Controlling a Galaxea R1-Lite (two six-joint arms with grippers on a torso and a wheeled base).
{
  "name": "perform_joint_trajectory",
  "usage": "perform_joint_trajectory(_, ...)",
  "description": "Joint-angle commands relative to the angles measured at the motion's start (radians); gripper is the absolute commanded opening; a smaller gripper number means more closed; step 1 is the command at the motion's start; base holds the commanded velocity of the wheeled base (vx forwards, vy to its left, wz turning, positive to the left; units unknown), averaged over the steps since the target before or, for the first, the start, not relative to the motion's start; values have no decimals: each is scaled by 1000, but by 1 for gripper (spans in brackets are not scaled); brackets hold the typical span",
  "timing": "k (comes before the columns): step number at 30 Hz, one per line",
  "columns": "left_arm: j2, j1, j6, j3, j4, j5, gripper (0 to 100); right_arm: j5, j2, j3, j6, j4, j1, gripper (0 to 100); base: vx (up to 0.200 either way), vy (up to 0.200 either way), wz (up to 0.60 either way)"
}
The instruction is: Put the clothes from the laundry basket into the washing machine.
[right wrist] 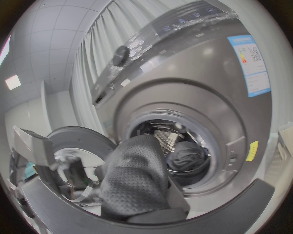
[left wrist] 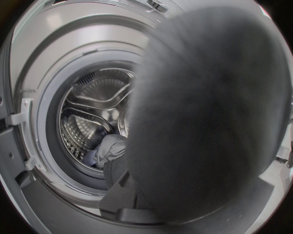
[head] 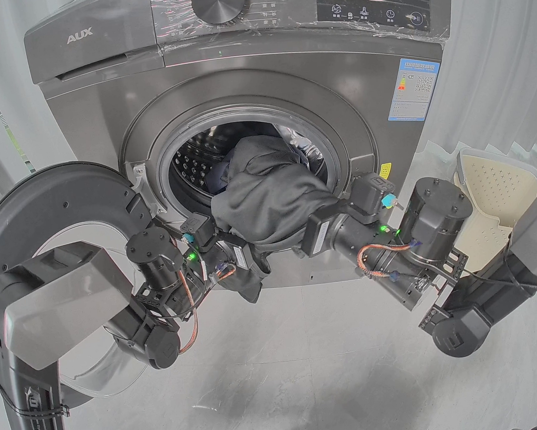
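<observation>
While the dark garment [head: 269, 193] hung in front of the mouth of the washing machine [head: 243, 83] in the head view, the left pincer [head: 248, 261] and right pincer [head: 305, 237] both gripped it. From the left wrist, it loomed close before grey clothes [left wrist: 110, 147] in the drum [left wrist: 91, 100]. From the right wrist, it draped that pincer.

A dark grey garment [head: 269, 193] at the washing machine [head: 237, 90] mouth.
It hangs outside the drum, in front of the lower rim at frame centre; the left arm [head: 160, 260] and right arm [head: 371, 240] meet it from either side. The open door [head: 47, 202] is at lower left, the cream laundry basket [head: 499, 196] at right.
</observation>
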State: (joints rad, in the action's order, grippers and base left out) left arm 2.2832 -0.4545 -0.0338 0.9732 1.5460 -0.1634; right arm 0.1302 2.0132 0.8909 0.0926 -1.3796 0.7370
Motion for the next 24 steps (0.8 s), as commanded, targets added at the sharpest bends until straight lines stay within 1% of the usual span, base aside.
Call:
perform_joint_trajectory(1,-126,-15,17,-88,3,4,0,6,52,-16,3,4,-90,0,0,0,0)
perform_joint_trajectory(3,-162,-29,15,-128,5,4,0,6,84,-20,6,1,-103,0,0,0,0)
perform_joint_trajectory(7,-212,-32,17,-188,5,1,0,0,141,-20,4,-12,-108,0,0,0,0)
perform_joint_trajectory(10,-257,-30,22,-226,6,-1,0,-6,160,-27,1,-15,-93,0,0,0,0)
perform_joint_trajectory(12,-277,-32,31,-240,6,-1,0,-12,164,-36,-2,-18,-84,0,0,0,0)
perform_joint_trajectory(13,-297,-32,41,-252,6,-1,0,-26,164,-39,-1,-30,-64,0,0,0,0)
perform_joint_trajectory(14,-307,-30,46,-257,6,-1,0,-32,164,-41,-1,-39,-54,0,0,0,0)
perform_joint_trajectory(17,-332,-26,49,-263,6,-1,0,-38,150,-43,-1,-50,-27,0,0,0,0)
perform_joint_trajectory(18,-341,-24,49,-266,6,-2,0,-40,139,-53,-2,-49,-19,100,0,0,0)
perform_joint_trajectory(20,-358,-23,49,-272,6,-2,0,-46,94,-124,-8,-42,-8,100,0,0,0)
perform_joint_trajectory(21,-364,-21,49,-278,6,-2,0,-60,71,-167,-13,-42,-4,100,0,0,0)
perform_joint_trajectory(22,-372,-21,49,-289,6,-2,0,-83,50,-214,-22,-49,2,100,0,0,0)
perform_joint_trajectory(24,-390,-16,49,-326,6,-2,0,-146,-14,-343,-53,-53,10,100,0,0,0)
